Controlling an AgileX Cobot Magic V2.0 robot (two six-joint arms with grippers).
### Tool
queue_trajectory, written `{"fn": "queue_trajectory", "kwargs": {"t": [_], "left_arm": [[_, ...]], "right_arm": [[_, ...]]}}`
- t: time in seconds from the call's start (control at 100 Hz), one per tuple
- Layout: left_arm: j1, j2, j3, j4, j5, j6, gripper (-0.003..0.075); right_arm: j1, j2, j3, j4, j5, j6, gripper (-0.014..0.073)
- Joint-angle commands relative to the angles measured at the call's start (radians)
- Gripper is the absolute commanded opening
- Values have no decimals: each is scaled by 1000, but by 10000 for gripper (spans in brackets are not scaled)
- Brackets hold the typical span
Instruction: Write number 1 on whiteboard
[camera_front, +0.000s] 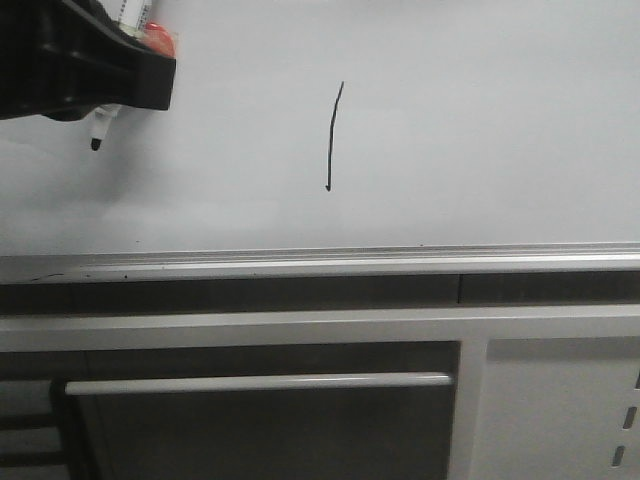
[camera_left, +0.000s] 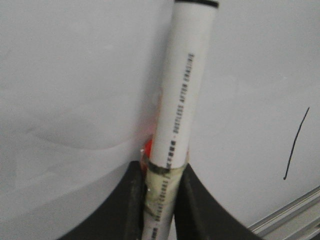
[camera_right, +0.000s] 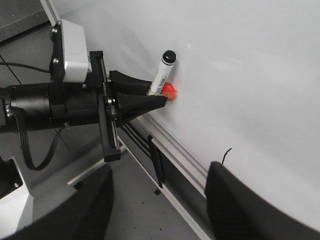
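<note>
The number 1 (camera_front: 333, 135) is a thin black, nearly vertical stroke in the middle of the whiteboard (camera_front: 480, 130). My left gripper (camera_front: 140, 75) is at the board's upper left, well left of the stroke, shut on a white marker pen (camera_front: 98, 135) whose black tip points down. In the left wrist view the gripper (camera_left: 160, 200) clamps the pen (camera_left: 182, 100), with the stroke (camera_left: 296, 145) off to the side. My right gripper (camera_right: 157, 200) is open and empty, back from the board, looking at the left gripper (camera_right: 145, 100) and pen (camera_right: 162, 70).
A silver ledge (camera_front: 320, 262) runs along the board's lower edge. Below it is a grey cabinet panel with a bar handle (camera_front: 260, 382). A small orange-red piece (camera_right: 168, 90) sits by the left fingers. Grey floor (camera_right: 150, 200) lies under the right gripper.
</note>
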Motion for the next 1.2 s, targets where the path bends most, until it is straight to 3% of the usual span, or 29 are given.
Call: {"fn": "queue_trajectory", "kwargs": {"t": [0.0, 1.19], "left_arm": [[2, -12, -34, 14, -128, -13, -20], [2, -12, -34, 14, -117, -13, -1]], "right_arm": [[-4, -10, -24, 19, -60, -6, 366], [-4, -10, -24, 19, -60, -6, 366]]}}
